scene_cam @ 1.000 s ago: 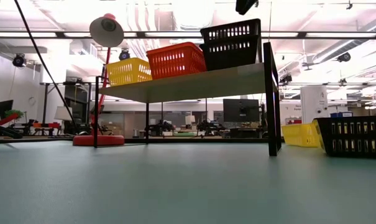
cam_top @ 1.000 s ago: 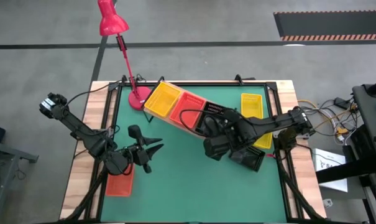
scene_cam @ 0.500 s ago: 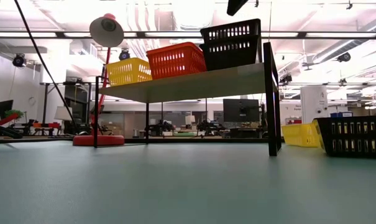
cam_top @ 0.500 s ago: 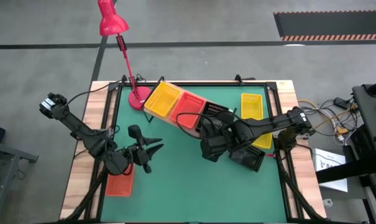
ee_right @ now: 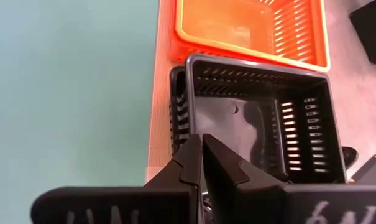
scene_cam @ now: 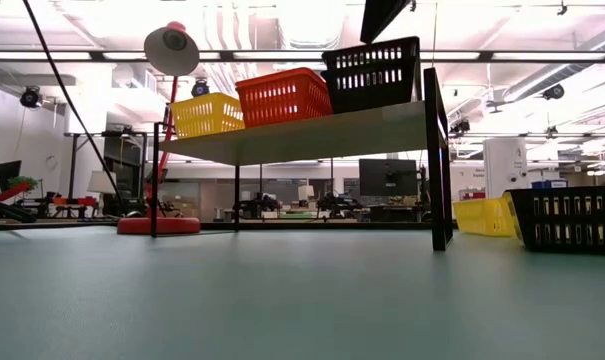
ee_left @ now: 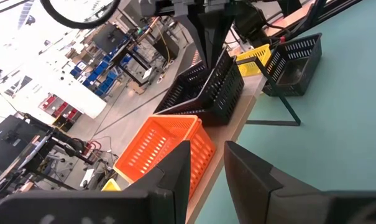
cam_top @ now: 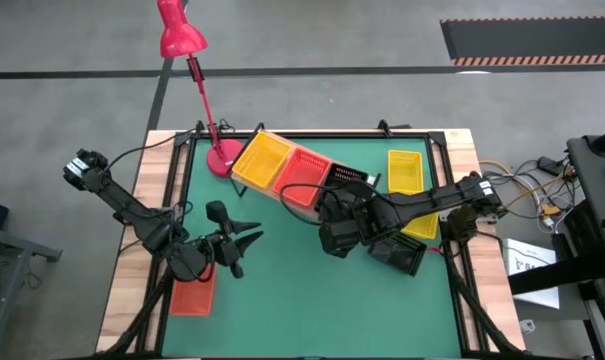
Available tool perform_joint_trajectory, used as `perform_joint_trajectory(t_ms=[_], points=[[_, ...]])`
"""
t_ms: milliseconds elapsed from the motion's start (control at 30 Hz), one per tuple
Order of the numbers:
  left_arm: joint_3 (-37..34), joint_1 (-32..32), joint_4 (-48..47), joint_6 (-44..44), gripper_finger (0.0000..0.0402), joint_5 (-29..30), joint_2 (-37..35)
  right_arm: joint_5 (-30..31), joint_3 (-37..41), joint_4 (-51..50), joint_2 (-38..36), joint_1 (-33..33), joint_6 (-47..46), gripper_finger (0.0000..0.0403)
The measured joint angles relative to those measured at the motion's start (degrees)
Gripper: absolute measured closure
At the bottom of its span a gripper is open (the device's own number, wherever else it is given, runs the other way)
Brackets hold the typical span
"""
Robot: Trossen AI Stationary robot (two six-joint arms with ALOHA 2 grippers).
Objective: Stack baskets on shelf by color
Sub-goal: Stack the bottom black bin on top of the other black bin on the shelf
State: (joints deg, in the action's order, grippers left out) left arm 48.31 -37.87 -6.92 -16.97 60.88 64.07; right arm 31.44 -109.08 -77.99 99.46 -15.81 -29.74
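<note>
Black mesh basket (ee_right: 262, 118) sits at the end of the shelf (scene_cam: 312, 135), stacked in another black one, slotted walls, solid floor, rim slightly tilted in the low view. Next along is the red-orange basket (cam_top: 304, 172), then the yellow basket (cam_top: 261, 158); one row on the light-wood plank, thin black frame, set diagonally across the green bench (cam_top: 302, 300). Right claw (ee_right: 202, 146) hangs just over the near rim of the black basket, fingers pinched together tip to tip with nothing between them. Left claw (ee_left: 206, 165) is well apart over the left side of the bench, fingers parted with a plain gap, empty, pointing toward the shelf. Loose baskets off the shelf: a second black basket (cam_top: 402, 254) on the bench partly under the right arm, a yellow basket by the right edge (cam_top: 405, 172), another yellow one partly hidden under the right arm, and a red-orange basket at the left edge (cam_top: 193, 292) under the left arm. Red desk lamp (cam_top: 181, 35) stands at the shelf's far-left end, base touching the mat corner.
</note>
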Motion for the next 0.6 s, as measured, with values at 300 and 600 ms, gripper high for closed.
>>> perform_joint_trajectory(t_ms=[300,600], points=[[0.0,0.0,-0.1,0.0,0.0320,0.0,0.0,0.0,-2.4,0.4,0.0,0.0,1.3,0.0394],[-0.4,0.0,0.0,0.0,0.0320,-0.1,0.0,-8.0,-5.3,-12.6,-0.5,1.5,-0.8,0.0394]])
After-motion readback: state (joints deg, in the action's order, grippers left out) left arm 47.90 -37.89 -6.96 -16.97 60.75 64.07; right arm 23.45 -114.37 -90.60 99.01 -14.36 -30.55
